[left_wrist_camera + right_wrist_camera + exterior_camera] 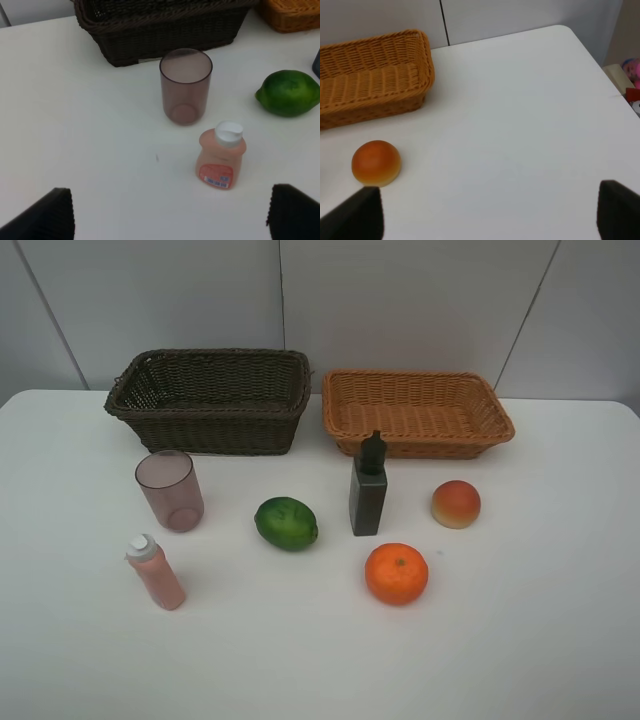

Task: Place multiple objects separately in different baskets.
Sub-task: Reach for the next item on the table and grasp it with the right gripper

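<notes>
On the white table stand a mauve cup [170, 490], a pink bottle [155, 572], a dark grey bottle [368, 488], a lime [286, 523], an orange [396, 573] and a peach [456, 504]. Behind them sit the dark brown basket [210, 358] and the tan basket [415, 380], both empty. My left gripper [170, 215] hangs open above the table, short of the pink bottle [221, 156] and cup [185, 85]. My right gripper [487, 212] is open too, with the peach [376, 162] off to one side. Neither arm shows in the high view.
A grey panelled wall [300, 300] rises behind the baskets. In the right wrist view the table's far corner [565, 30] and side edge are near, with clutter [632, 80] beyond it. The lime [289, 93] lies beside the cup.
</notes>
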